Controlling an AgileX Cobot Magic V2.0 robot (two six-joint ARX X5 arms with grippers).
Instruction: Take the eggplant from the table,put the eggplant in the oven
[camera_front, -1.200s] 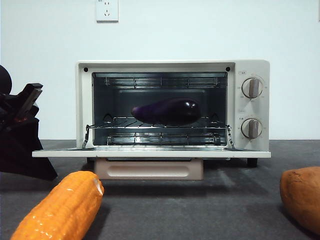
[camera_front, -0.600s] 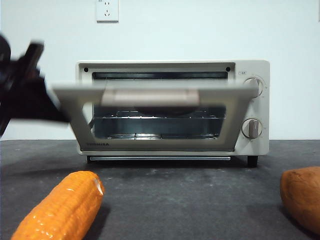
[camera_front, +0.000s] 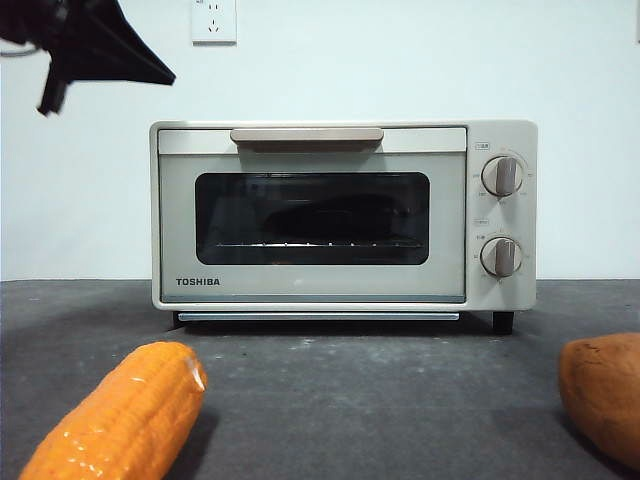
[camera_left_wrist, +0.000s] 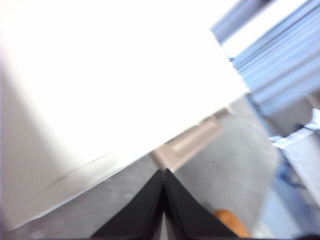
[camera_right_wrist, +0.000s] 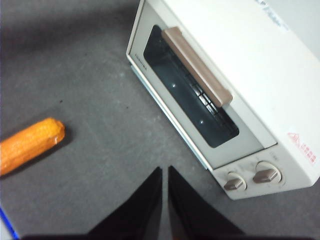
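The cream-white oven (camera_front: 310, 290) stands at the back of the dark grey table (camera_front: 380, 390), its glass door shut and the beige handle (camera_front: 307, 136) up. Behind the glass only a dim dark oval, the eggplant (camera_front: 340, 214), rests on the wire rack. My left gripper (camera_left_wrist: 163, 173) is shut on nothing, just above the oven's top (camera_left_wrist: 115, 75) near the handle (camera_left_wrist: 187, 145); its arm (camera_front: 95, 40) is the black shape at the front view's top left. My right gripper (camera_right_wrist: 165, 171), also shut and empty, hangs high over the table in front of the oven (camera_right_wrist: 235, 75).
An orange corn cob (camera_front: 115, 420) lies at the front left, also in the right wrist view (camera_right_wrist: 30, 143). A brown-orange sweet potato (camera_front: 605, 395) sits at the front right. A wall socket (camera_front: 214, 20) is behind.
The oven door swung up from flat open to shut, hiding most of the eggplant. The left arm rose from beside the door's left end to above the oven's top-left corner.
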